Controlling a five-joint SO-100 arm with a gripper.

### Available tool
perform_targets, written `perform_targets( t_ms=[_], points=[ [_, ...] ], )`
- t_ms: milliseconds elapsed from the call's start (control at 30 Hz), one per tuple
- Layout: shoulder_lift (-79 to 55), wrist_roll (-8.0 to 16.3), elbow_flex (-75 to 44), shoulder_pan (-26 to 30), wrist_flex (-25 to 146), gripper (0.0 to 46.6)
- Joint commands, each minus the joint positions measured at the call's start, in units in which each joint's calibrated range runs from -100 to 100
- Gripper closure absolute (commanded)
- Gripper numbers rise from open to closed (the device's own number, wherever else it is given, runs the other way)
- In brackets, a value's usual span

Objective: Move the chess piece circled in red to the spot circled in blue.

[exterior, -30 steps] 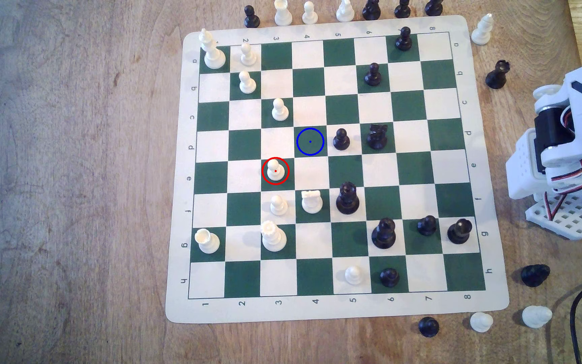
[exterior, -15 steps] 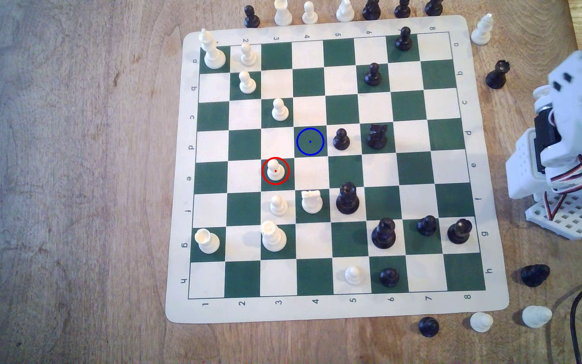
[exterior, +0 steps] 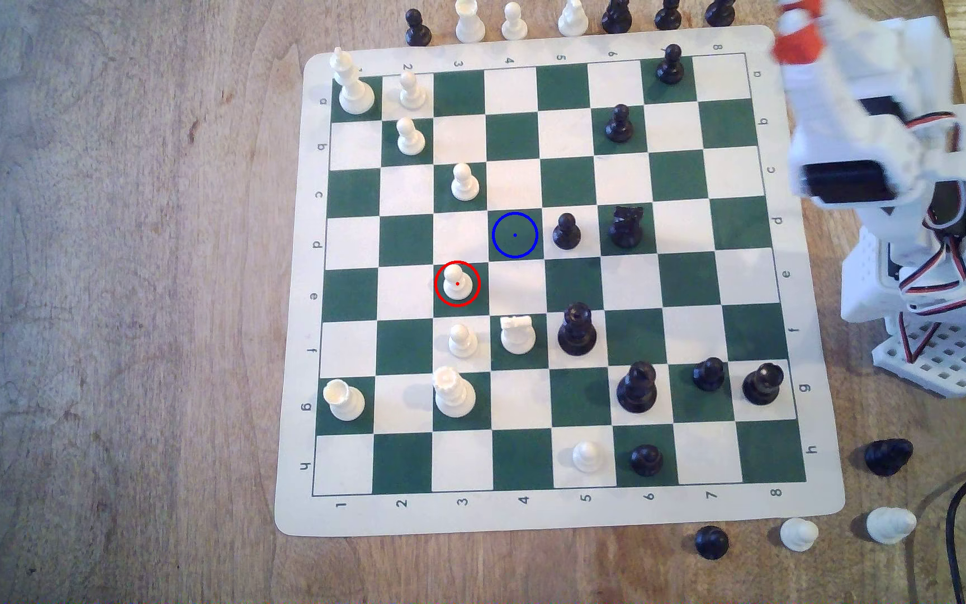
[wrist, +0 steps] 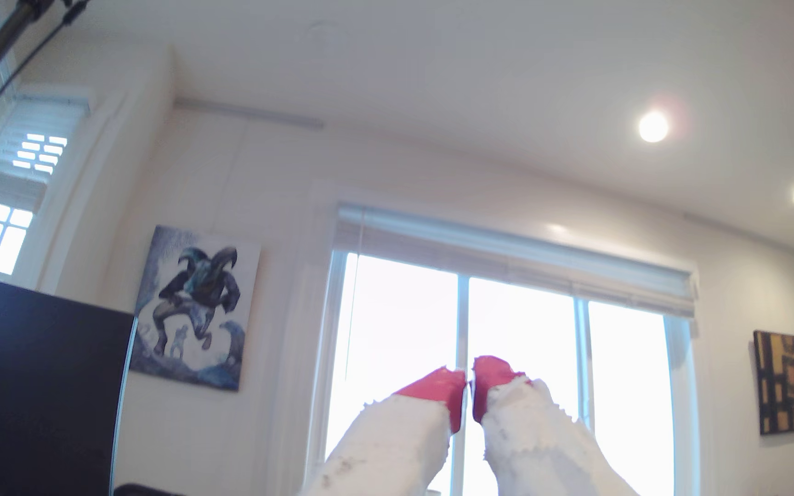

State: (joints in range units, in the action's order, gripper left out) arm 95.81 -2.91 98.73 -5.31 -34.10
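One white pawn (exterior: 457, 283) is standing upright in the red ring, diagonally adjoining the blue-ringed square (exterior: 514, 234). The end effector (wrist: 470, 381), red tips pressed nearly together and holding nothing, is pointing up off the board's (exterior: 579, 517) far corner, well apart from the pawn.

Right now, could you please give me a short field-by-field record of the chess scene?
target piece: white pawn, upright on its red-ringed green square
goal: blue-ringed square, vacant, diagonally adjacent to the pawn's square
nearest neighbour of goal: black pawn, on the next square toward the exterior view's right
gripper: red-tipped, shut, holding nothing, raised off the chessboard and facing a window
task progress: pawn not yet grasped
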Motion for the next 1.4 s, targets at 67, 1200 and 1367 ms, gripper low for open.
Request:
perform_targets(
  t_ms=[67, 1200, 1367],
  points=[
    [-0.14, -4.98, -2.09, 0.73, 15.51, 46.4],
    [-60.41, 9.77, -63.56, 2.53, 73.66, 43.6],
    [-68.48, 11.18, -68.64, 1.44, 74.73, 43.6]
  ],
)
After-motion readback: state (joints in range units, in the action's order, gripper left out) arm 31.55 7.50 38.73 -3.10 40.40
